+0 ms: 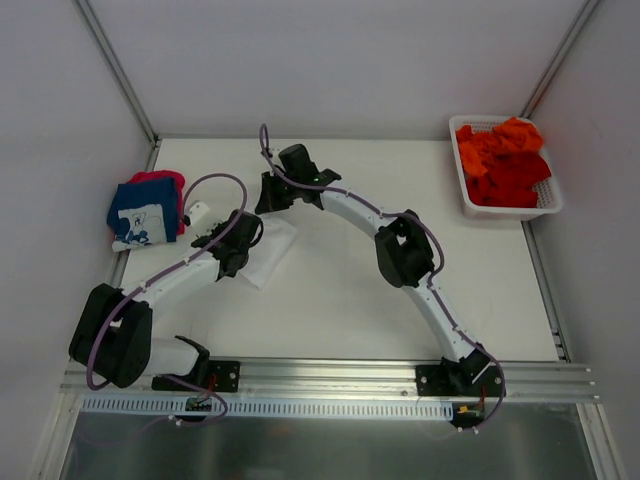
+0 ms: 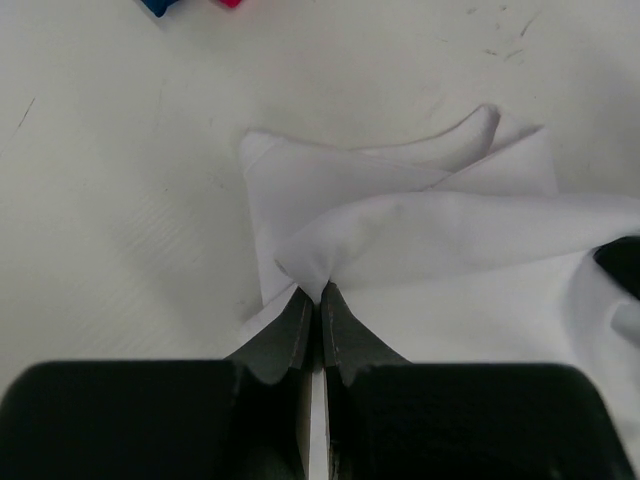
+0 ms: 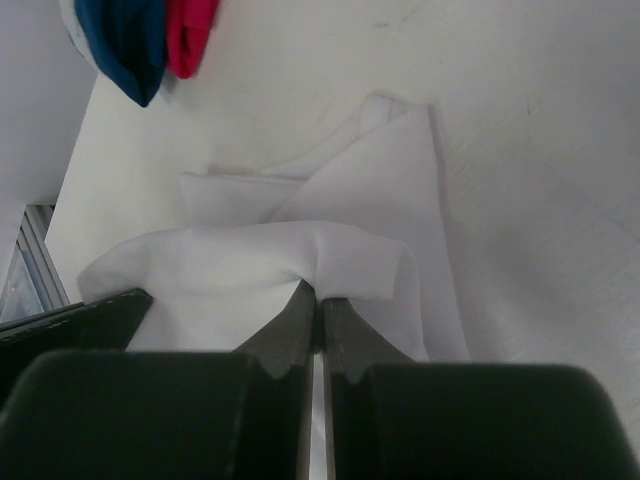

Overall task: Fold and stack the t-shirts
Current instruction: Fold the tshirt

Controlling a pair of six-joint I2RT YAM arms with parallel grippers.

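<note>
From above, the white t-shirt (image 1: 270,250) lies folded on the table (image 1: 340,310), left of centre. A navy t-shirt (image 1: 138,212) sits on a pink-red one (image 1: 160,180) near the left edge, and orange and red t-shirts (image 1: 505,165) fill the basket (image 1: 553,200) far right. In the left wrist view, the left gripper (image 2: 318,295) is clenched on a fold of the white cloth. In the right wrist view, the right gripper (image 3: 318,305) pinches another fold.
</note>
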